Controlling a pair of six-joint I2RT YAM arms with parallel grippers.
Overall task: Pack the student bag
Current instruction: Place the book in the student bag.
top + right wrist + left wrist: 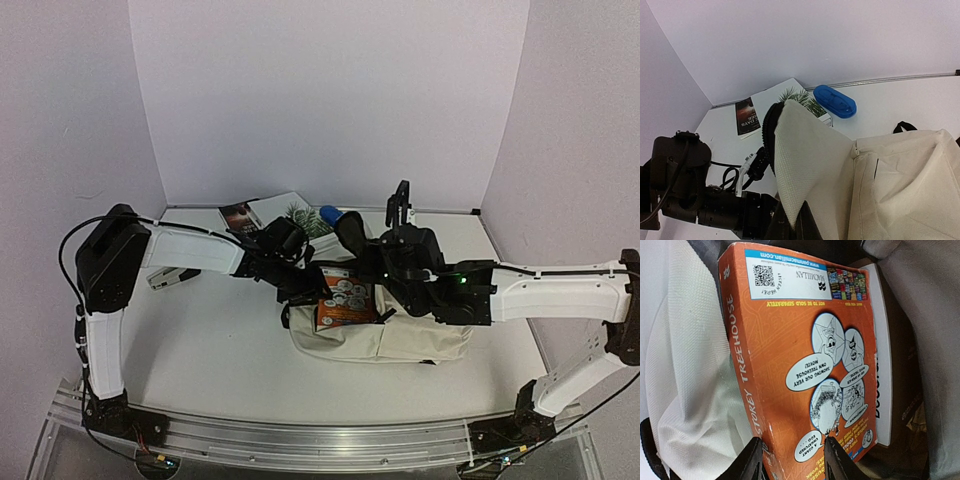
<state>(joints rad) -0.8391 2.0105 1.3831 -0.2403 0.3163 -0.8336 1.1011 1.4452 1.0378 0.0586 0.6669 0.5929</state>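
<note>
The student bag lies in the middle of the table, cream fabric with its mouth facing the left arm. An orange paperback stands partly inside that mouth, spine to the left, beside a white book that sits inside the bag. My left gripper is open over the orange paperback's near end, both fingers on the same side of it. In the top view the paperback shows at the bag's opening. My right gripper is shut on a corner of the bag's flap and holds it up; a black zipper runs along the flap's edge.
At the back of the table lie a dark-covered book, a book with a palm-leaf cover and a blue case. A small grey-white object rests under the left arm. Walls close in on three sides.
</note>
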